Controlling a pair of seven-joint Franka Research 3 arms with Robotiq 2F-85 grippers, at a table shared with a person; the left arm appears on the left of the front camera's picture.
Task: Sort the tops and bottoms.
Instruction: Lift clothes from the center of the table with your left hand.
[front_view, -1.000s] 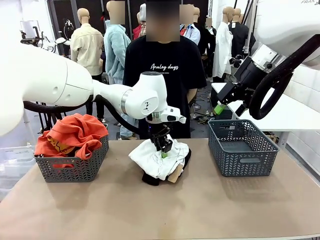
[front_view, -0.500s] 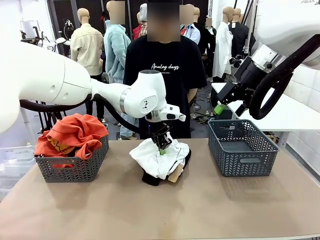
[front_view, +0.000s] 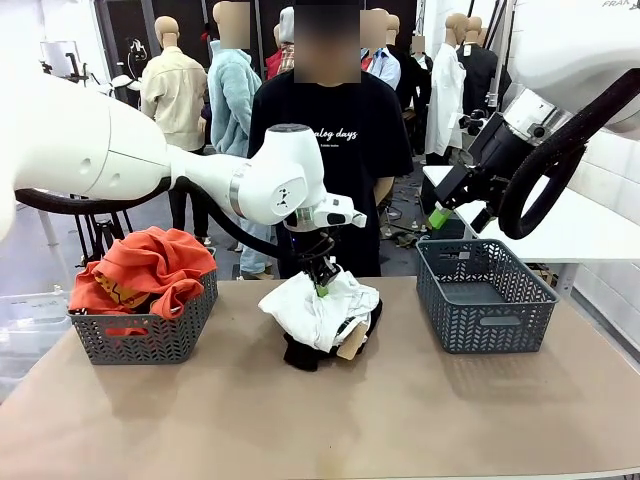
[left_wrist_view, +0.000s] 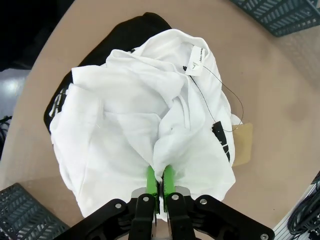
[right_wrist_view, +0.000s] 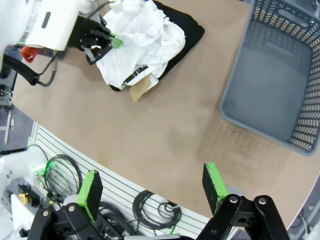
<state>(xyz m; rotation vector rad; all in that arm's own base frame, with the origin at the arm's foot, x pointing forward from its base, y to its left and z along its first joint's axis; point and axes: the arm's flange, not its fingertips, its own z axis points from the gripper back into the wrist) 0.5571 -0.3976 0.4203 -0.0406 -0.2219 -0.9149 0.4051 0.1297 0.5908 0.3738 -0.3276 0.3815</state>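
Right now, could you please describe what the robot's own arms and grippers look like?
Both arms are glossy white with rounded joints: the left arm and the right arm. A thick black hose loops beside the right wrist. The left gripper and right gripper are black with visible bolts, each with two slim fingers carrying bright green pads.

The left arm (front_view: 120, 160) was all glossy white rounded shells with a grey joint ring. The right arm (front_view: 585, 50) had a fat black hose (front_view: 520, 190) looping off it. The left gripper (left_wrist_view: 160, 180) and right gripper (right_wrist_view: 150, 172) were black, with green pads (left_wrist_view: 150, 177) and little silver screws on the knuckles.
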